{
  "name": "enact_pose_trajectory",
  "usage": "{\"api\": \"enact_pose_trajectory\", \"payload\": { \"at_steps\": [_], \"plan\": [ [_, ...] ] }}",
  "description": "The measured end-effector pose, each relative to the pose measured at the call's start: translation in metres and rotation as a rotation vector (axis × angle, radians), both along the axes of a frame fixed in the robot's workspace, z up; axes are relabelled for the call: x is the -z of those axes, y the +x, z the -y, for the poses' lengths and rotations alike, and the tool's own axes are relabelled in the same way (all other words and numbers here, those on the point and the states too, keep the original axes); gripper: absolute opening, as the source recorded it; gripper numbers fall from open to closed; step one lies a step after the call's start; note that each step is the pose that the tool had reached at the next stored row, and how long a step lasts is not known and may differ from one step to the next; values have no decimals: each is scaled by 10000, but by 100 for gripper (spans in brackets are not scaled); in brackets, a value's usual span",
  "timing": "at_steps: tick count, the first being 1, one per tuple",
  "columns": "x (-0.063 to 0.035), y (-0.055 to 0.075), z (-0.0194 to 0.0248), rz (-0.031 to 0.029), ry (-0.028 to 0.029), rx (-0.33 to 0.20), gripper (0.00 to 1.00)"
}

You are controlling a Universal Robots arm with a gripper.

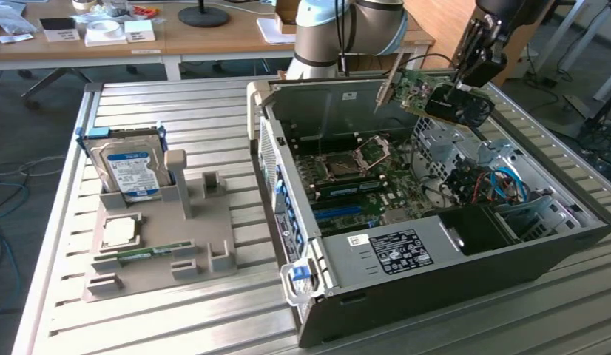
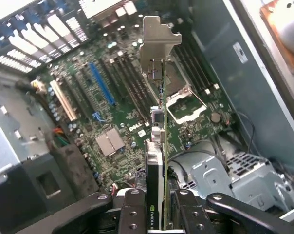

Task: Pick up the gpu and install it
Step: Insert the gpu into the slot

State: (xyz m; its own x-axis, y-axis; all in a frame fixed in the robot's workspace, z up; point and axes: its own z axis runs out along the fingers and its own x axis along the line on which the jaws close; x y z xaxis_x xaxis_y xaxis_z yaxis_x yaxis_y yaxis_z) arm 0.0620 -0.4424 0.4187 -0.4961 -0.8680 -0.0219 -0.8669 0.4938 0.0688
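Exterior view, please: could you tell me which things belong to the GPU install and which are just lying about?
In the job: gpu, held in the gripper above the open computer case; motherboard inside it.
Lying about: hard drive, RAM stick and square chip in the grey holder.

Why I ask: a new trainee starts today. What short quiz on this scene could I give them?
1. True or false: the gpu is already seated on the motherboard.
2. Fill in: the hard drive stands in the grey holder on the exterior view's ____ of the computer case.
3. Which thing is the gripper shut on? A. the hard drive B. the gpu C. a RAM stick

Key: 1 false, it hangs above the open case; 2 left; 3 B.
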Motion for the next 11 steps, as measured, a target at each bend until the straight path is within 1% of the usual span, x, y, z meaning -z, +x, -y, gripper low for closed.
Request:
{"api": "enact_pose_trajectory", "payload": {
  "at_steps": [11],
  "plan": [
    [15,0,0,0,0,-2003,27]
  ]
}}
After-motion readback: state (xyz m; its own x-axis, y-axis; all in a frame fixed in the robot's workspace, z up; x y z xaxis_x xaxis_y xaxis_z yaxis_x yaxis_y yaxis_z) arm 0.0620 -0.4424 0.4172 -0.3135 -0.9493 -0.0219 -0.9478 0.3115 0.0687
